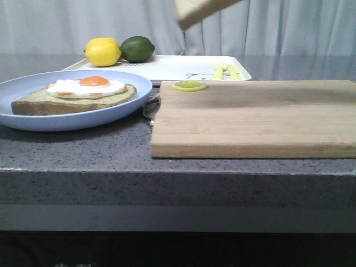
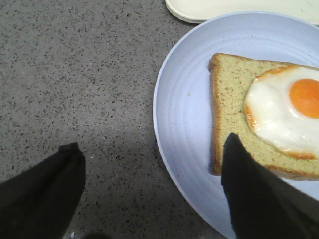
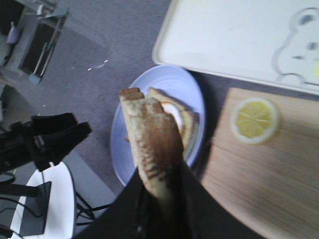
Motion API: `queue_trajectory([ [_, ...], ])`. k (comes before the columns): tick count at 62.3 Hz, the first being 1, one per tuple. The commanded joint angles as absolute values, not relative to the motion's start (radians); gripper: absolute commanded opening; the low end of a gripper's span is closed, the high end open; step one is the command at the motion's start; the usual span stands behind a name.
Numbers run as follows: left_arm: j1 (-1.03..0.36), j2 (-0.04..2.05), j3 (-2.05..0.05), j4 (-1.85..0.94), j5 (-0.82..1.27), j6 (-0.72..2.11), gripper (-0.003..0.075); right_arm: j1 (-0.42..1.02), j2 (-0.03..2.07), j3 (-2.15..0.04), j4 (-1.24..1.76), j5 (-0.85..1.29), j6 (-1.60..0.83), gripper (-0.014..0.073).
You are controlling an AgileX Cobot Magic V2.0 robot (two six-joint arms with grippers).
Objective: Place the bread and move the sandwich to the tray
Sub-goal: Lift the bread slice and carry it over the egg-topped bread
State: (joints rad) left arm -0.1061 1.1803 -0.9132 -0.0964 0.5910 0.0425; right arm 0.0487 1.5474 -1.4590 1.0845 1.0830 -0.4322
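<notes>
A flat bread slice with a fried egg (image 1: 89,89) lies on the round light blue plate (image 1: 22,119) at the left. My right gripper (image 3: 162,184) is shut on the thick brown-crusted bread (image 3: 152,149), held edge-on high up to the right of the plate; its corner shows at the top of the front view (image 1: 197,10). My left gripper (image 2: 152,169) is open and empty, one finger (image 2: 47,191) over the counter, the other over the plate's (image 2: 184,129) near rim and the egg slice (image 2: 234,94). The white tray (image 1: 172,68) stands behind.
A bamboo cutting board (image 1: 256,117) lies at the right with a lemon slice (image 1: 189,85) on its far left corner. A lemon (image 1: 103,52) and a lime (image 1: 137,49) sit at the tray's left end. The dark speckled counter (image 1: 83,150) drops off at the front.
</notes>
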Motion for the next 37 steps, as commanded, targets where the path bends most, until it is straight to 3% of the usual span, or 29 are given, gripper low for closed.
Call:
queue_trajectory([
  [1,-0.113,1.162,-0.95,-0.105,0.535,0.044,0.0545,0.178,1.531,-1.481,1.193,0.957,-0.435,-0.006],
  [15,-0.113,1.162,-0.95,-0.105,0.535,0.044,0.0545,0.441,1.649,-1.481,1.332,0.723,-0.435,-0.006],
  [37,-0.113,1.162,-0.95,-0.105,0.535,0.044,0.0545,0.496,1.845,-1.481,1.543,0.609,-0.435,-0.006],
])
